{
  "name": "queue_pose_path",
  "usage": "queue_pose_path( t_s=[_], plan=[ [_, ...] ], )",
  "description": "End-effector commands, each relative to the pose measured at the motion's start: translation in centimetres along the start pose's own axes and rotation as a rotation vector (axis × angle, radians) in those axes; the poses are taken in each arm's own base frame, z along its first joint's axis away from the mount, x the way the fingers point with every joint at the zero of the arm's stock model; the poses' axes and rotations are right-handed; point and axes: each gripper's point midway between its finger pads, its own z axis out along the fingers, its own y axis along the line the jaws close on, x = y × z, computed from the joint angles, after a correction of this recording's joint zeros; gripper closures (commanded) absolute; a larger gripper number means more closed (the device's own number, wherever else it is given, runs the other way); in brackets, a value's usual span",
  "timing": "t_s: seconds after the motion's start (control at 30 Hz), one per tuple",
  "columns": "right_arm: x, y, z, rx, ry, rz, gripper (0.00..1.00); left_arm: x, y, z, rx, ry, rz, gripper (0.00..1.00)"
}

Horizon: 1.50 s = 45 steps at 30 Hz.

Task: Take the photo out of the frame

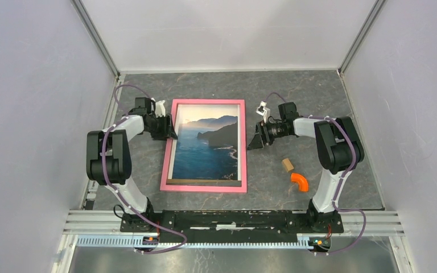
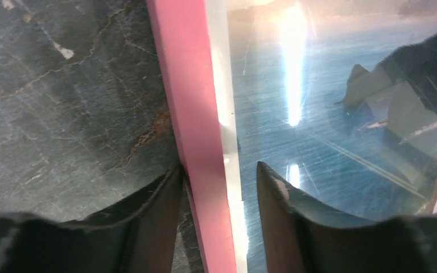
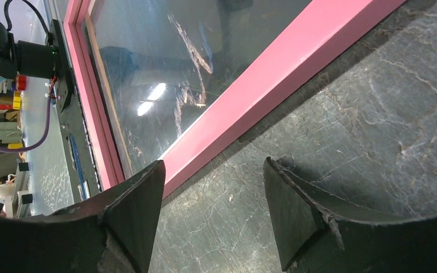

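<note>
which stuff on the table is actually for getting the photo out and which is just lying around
For the job:
- pink frame, lying flat, face up
- sea photo, inside it

Just lying about:
- small wooden block
- orange elbow piece
Both sit on the table, to the right of the frame.

Frame [image 1: 203,186]: we are seeing it lying flat on the table [image 1: 216,85], with the photo [image 1: 207,145] facing up inside.
Left gripper [image 1: 170,129]: we are finding it sitting at the frame's left rim, toward the far corner.
Right gripper [image 1: 256,141]: we are seeing it pointing at the right rim, just beside it.
Loose pieces: 1 wooden block [image 1: 287,165] and 1 orange elbow [image 1: 300,181] are lying right of the frame.
</note>
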Motion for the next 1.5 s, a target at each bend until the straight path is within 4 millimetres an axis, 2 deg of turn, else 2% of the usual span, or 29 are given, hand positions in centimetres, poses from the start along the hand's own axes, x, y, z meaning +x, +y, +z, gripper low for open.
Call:
queue_pose_path(
  t_s=[0.0, 0.07, 0.2, 0.37, 0.6, 0.67, 0.77, 0.83, 0.9, 1.23, 1.47],
  plan=[
    [5.1, -1.9, 0.9, 0.113, 0.159, 0.108, 0.3, -1.1, 0.2, -0.2, -0.091, -0.033, -0.06, 0.51],
    [4.7, -2.1, 1.1, 0.123, 0.16, 0.099, 0.3, -1.3, -1.0, -0.2, -0.096, -0.013, -0.049, 0.58],
    [3.6, -2.8, 0.9, 0.152, 0.155, 0.084, 0.32, -2.2, -2.1, -1.3, -0.09, -0.045, -0.105, 0.74],
    [2.0, -3.3, 0.6, 0.176, 0.129, 0.073, 0.36, -3.6, -3.4, -2.4, -0.102, -0.094, -0.123, 0.77],
    [-1.6, -6.7, -0.7, 0.333, 0.082, 0.024, 0.48, -3.6, -3.8, -0.1, -0.089, -0.043, -0.169, 0.77],
    [-1.5, -7.1, -0.7, 0.34, 0.09, 0.036, 0.49, -4.0, -3.3, 0.2, -0.1, -0.052, -0.15, 0.73],
    [-0.2, -7.4, -0.6, 0.35, 0.114, 0.058, 0.5, -4.1, -3.3, 0.5, -0.091, -0.051, -0.113, 0.46],
    [0.5, -7.7, -0.9, 0.361, 0.125, 0.067, 0.5, -4.3, -3.2, 0.4, -0.09, -0.069, -0.085, 0.35],
    [0.8, -7.9, -1.4, 0.372, 0.128, 0.078, 0.5, -4.5, -3.2, 0.3, -0.088, -0.089, -0.052, 0.31],
    [1.1, -8.4, -3.5, 0.402, 0.106, 0.093, 0.49, -3.2, -4.1, 1.6, -0.033, -0.06, -0.004, 0.29],
    [0.6, -8.1, -4.0, 0.393, 0.092, 0.096, 0.34, -2.0, -4.7, 3.2, -0.031, -0.013, 0.012, 0.28]
  ],
)
